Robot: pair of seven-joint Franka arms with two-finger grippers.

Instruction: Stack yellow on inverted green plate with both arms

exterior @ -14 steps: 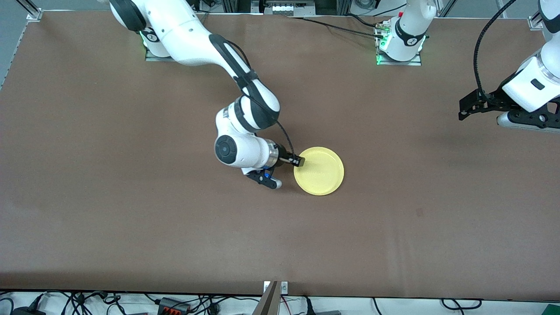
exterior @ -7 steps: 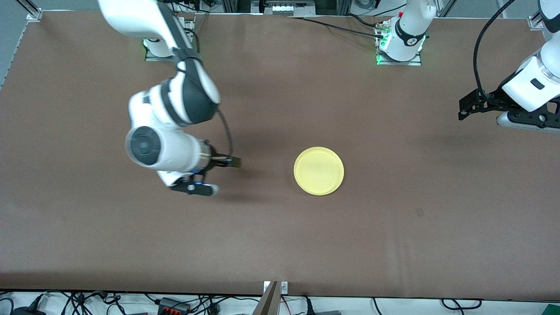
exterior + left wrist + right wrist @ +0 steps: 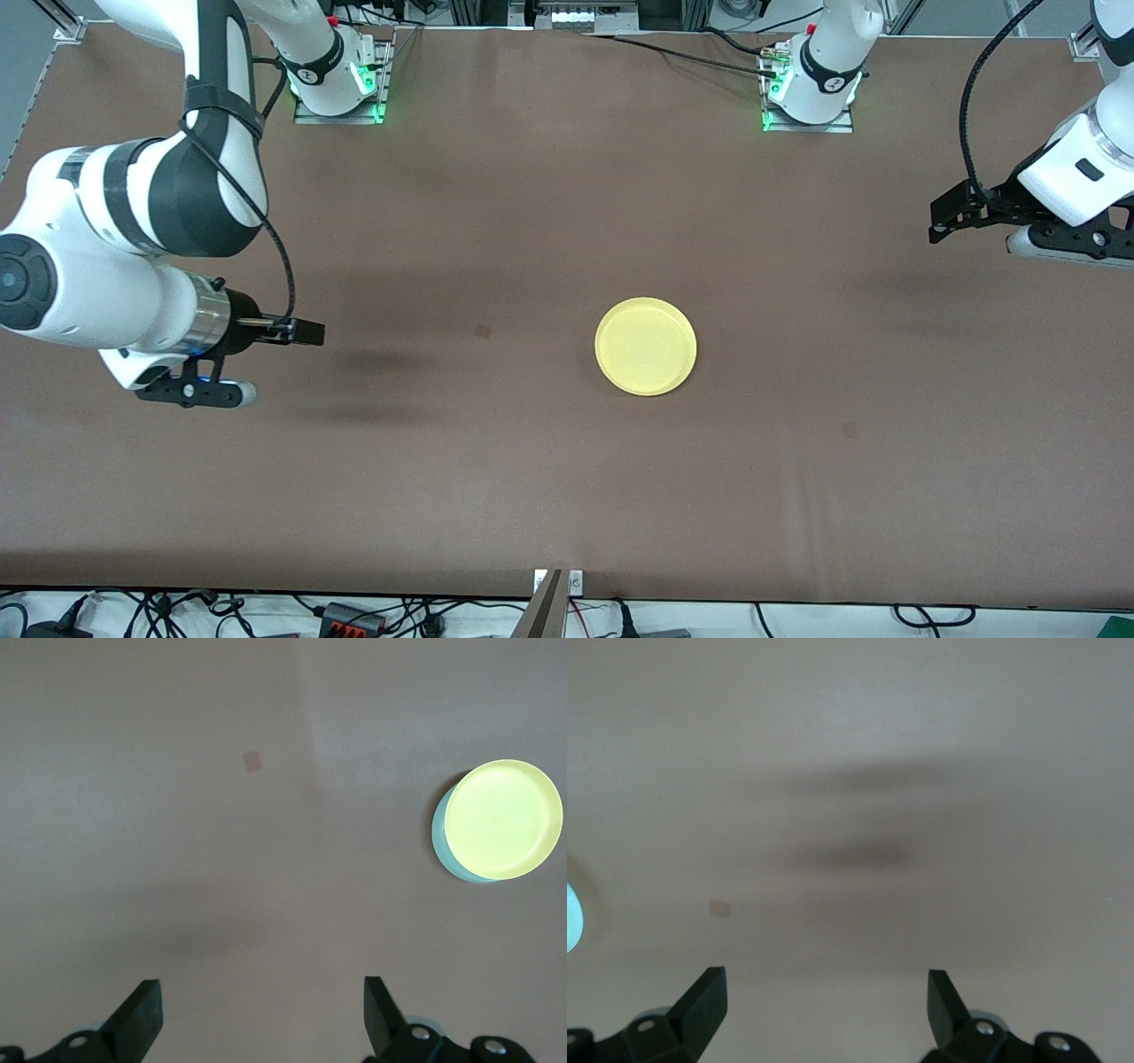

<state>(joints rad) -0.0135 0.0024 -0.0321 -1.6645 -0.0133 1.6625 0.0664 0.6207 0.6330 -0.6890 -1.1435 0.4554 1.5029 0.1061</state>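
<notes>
**Right arm pulls away, yellow plate stays on the stack**

Since a second ago the right gripper (image 3: 306, 333) has left the yellow plate's (image 3: 646, 346) rim and swung out over bare table toward the right arm's end; the plate has not shifted.

From the front, only a plain round yellow disc with a low raised rim shows near the middle of the brown table (image 3: 532, 478). The left wrist view adds what that view hides: a crescent of the pale green plate (image 3: 440, 842) peeks out beneath the yellow plate (image 3: 502, 819), which sits on it slightly off-centre. In the right wrist view a pale sliver (image 3: 571, 914) shows at the frame edge (too little to name).

Both wrist views show fingers spread wide with nothing between them: the right gripper (image 3: 826, 997) over bare table, and the left gripper (image 3: 262, 1014), which waits over the left arm's end (image 3: 952, 217).
</notes>
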